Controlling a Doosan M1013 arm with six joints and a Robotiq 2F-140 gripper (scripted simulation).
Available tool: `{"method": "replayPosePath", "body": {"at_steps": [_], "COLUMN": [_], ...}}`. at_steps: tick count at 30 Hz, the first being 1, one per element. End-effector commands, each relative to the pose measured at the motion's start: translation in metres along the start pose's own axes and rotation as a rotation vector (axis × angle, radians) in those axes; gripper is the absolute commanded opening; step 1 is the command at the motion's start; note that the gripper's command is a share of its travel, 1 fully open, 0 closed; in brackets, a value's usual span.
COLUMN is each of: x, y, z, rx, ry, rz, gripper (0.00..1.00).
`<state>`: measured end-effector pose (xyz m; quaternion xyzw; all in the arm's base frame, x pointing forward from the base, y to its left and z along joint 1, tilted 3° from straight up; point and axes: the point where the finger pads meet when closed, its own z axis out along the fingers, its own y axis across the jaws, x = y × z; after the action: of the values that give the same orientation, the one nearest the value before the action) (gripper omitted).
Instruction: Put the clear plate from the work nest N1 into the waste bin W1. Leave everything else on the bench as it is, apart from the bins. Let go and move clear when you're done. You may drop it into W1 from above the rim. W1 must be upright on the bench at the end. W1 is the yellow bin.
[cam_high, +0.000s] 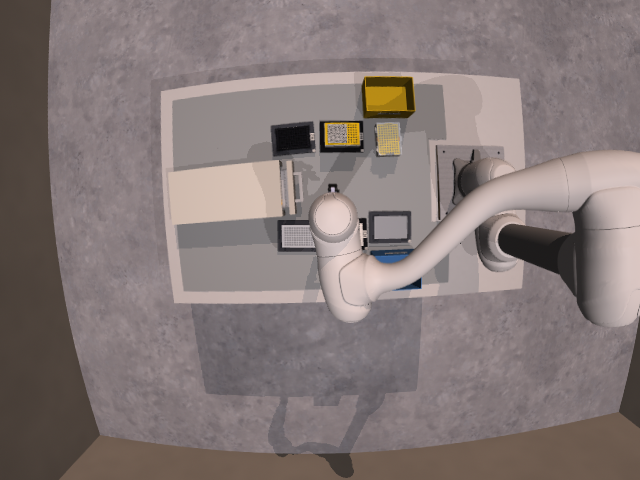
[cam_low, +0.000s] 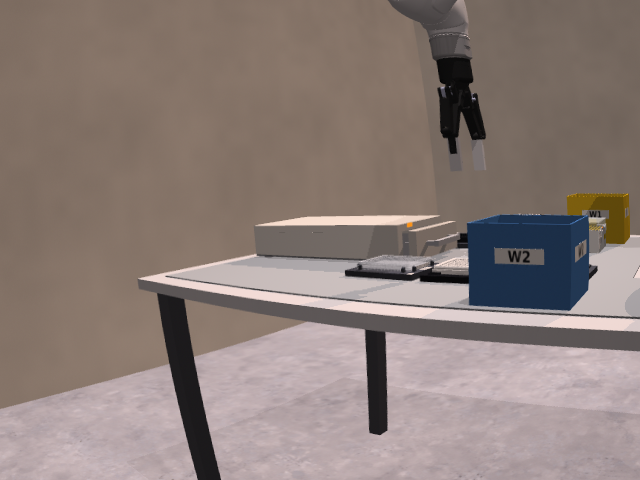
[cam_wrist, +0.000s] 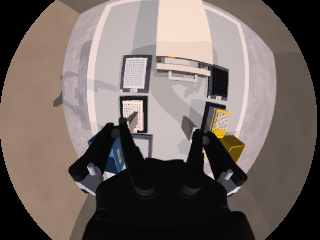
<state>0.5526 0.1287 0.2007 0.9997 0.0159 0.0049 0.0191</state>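
Observation:
A clear well plate (cam_high: 297, 236) lies in a black nest on the bench's front row; it also shows in the side view (cam_low: 395, 264) and in the wrist view (cam_wrist: 135, 72). I cannot read the nest labels. The yellow bin W1 (cam_high: 388, 96) (cam_low: 599, 214) (cam_wrist: 232, 147) stands upright at the back of the bench. My gripper (cam_low: 466, 160) (cam_wrist: 160, 119) hangs high above the middle of the bench, open and empty. From above, the arm's wrist (cam_high: 333, 217) hides most of the gripper. It is just right of the clear plate and far from W1.
The blue bin W2 (cam_low: 527, 260) stands at the front edge. A beige instrument (cam_high: 224, 192) is at the left. A black plate (cam_high: 293, 138), a yellow rack (cam_high: 341, 134) and a pale plate (cam_high: 387, 138) line the back row. A grey nest (cam_high: 389, 226) is under the arm.

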Motion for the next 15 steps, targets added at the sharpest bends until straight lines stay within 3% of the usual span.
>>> {"method": "replayPosePath", "body": {"at_steps": [1,15], "x": [0.018,0.052], "y": [-0.012,-0.042], "z": [0.003,0.017], "rx": [-0.003,-0.003], "ry": [0.01,0.01], "rz": [0.001,0.001], "gripper": [0.7,0.7]}}
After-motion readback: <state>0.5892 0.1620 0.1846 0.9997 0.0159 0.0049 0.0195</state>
